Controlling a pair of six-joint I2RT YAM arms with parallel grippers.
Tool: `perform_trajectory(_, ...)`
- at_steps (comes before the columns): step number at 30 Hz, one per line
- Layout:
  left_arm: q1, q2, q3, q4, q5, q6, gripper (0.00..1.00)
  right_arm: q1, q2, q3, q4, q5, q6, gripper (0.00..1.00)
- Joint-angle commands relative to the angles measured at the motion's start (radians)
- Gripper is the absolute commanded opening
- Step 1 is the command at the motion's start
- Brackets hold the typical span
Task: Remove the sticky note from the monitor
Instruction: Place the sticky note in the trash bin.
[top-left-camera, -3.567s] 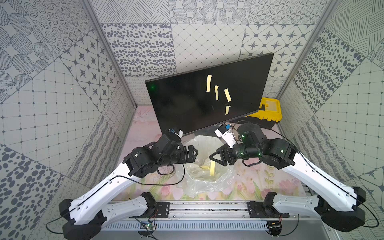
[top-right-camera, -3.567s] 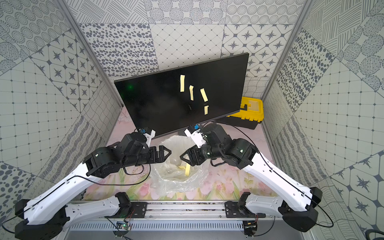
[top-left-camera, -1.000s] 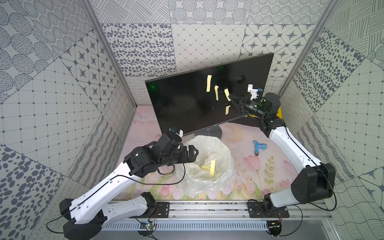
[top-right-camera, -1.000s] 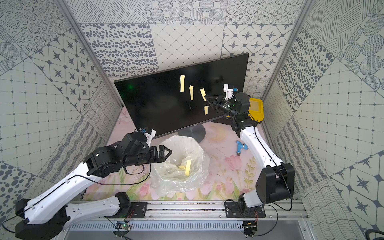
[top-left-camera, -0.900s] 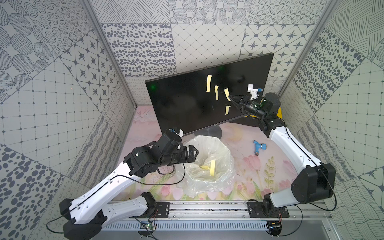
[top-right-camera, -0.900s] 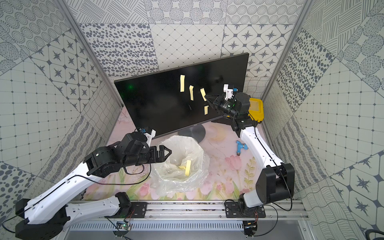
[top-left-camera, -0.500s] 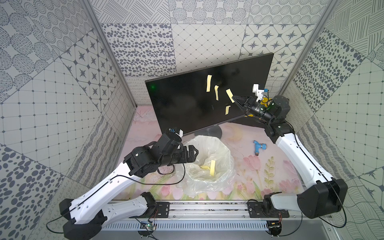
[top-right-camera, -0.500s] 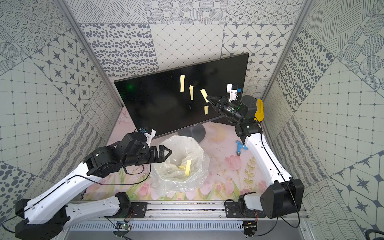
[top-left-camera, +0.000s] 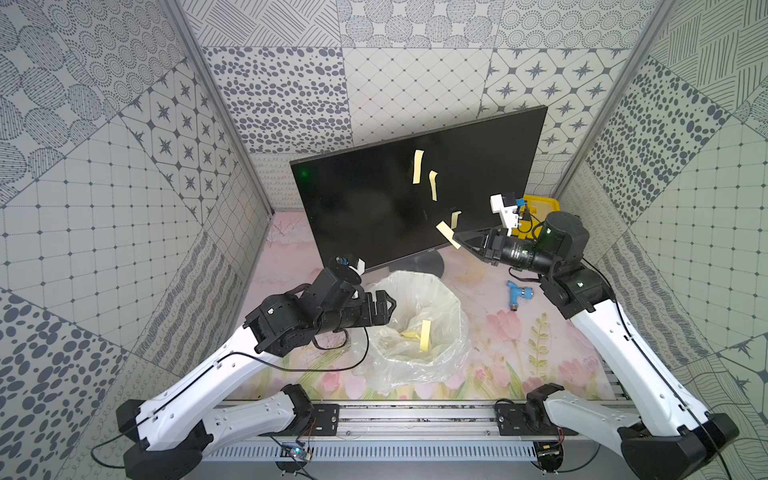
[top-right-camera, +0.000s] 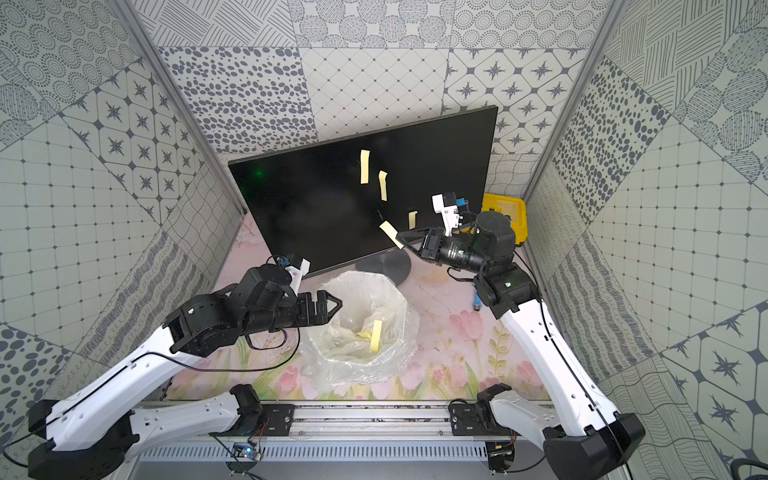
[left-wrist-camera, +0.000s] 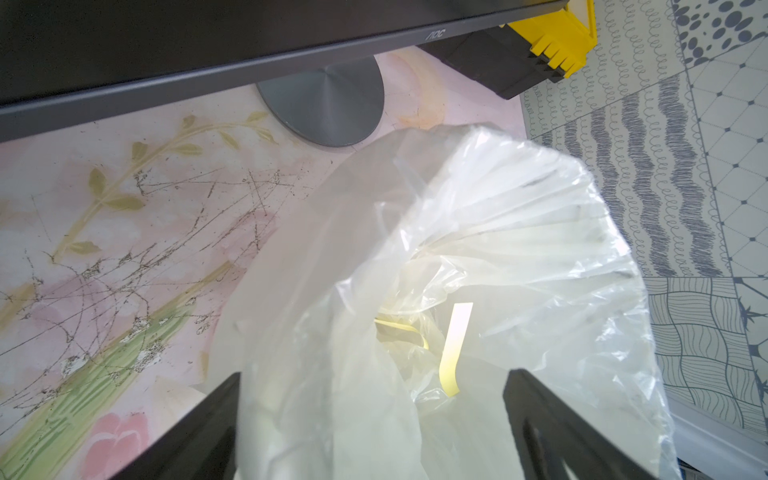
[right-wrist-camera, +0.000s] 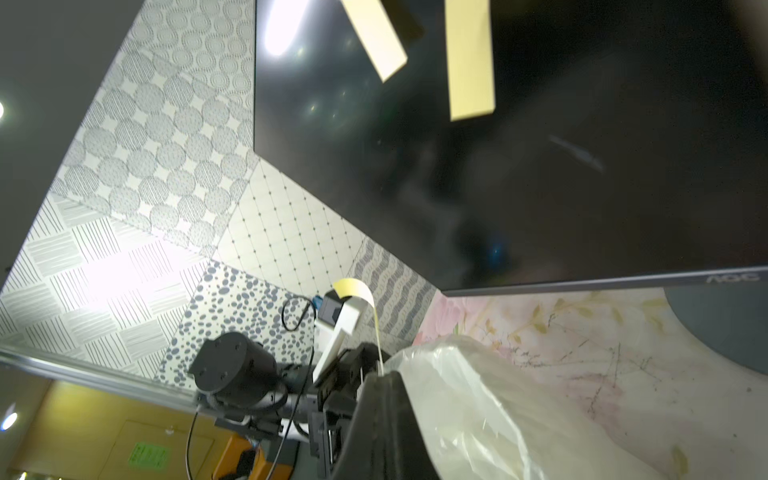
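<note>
The black monitor (top-left-camera: 365, 216) (top-right-camera: 307, 216) stands at the back on its round base, and three yellow notes stay stuck to its screen (top-left-camera: 417, 166) (top-left-camera: 433, 185) (top-left-camera: 456, 219). My right gripper (top-left-camera: 457, 240) (top-right-camera: 401, 241) hangs just in front of the screen's lower right part, shut on one end of a yellow sticky note (top-left-camera: 446, 234) (top-right-camera: 390, 232) that is off the glass. In the right wrist view the sticky note (right-wrist-camera: 357, 291) curls up from the shut tips (right-wrist-camera: 380, 374). My left gripper (top-left-camera: 388, 309) (left-wrist-camera: 374, 419) is open at the rim of a clear plastic bag (top-left-camera: 419, 328).
The bag (left-wrist-camera: 498, 249) holds several discarded yellow notes (left-wrist-camera: 455, 345). A yellow-and-black toolbox (top-left-camera: 540, 205) stands behind the monitor's right end. A blue fitting (top-left-camera: 517, 295) lies on the flowered table under my right arm. Patterned walls close in on three sides.
My right gripper has pulled back from the screen, down and toward the front, carrying the note it peeled off. The left arm has not moved.
</note>
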Motion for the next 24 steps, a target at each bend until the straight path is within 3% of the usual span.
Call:
perform_trajectory(1,-0.007,-0.013,-0.007,0.010,-0.009,0.014,0.99,0.087,-0.024,-0.011,-0.154,0.025,-0.155,0.00)
perform_trajectory(13,-0.009,-0.013,-0.007,0.007,-0.011,0.016,0.99,0.396,0.037,0.040,-0.431,0.229,-0.368,0.03)
perform_trajectory(15,-0.007,-0.011,-0.007,0.009,-0.009,0.017,0.99,0.424,0.055,0.050,-0.461,0.265,-0.389,0.10)
perform_trajectory(20,-0.007,-0.010,-0.010,0.010,-0.007,0.015,0.99,0.438,0.071,0.071,-0.469,0.299,-0.401,0.43)
perform_trajectory(24,-0.007,-0.010,-0.008,0.009,-0.009,0.016,0.99,0.439,0.080,0.105,-0.470,0.308,-0.414,0.49)
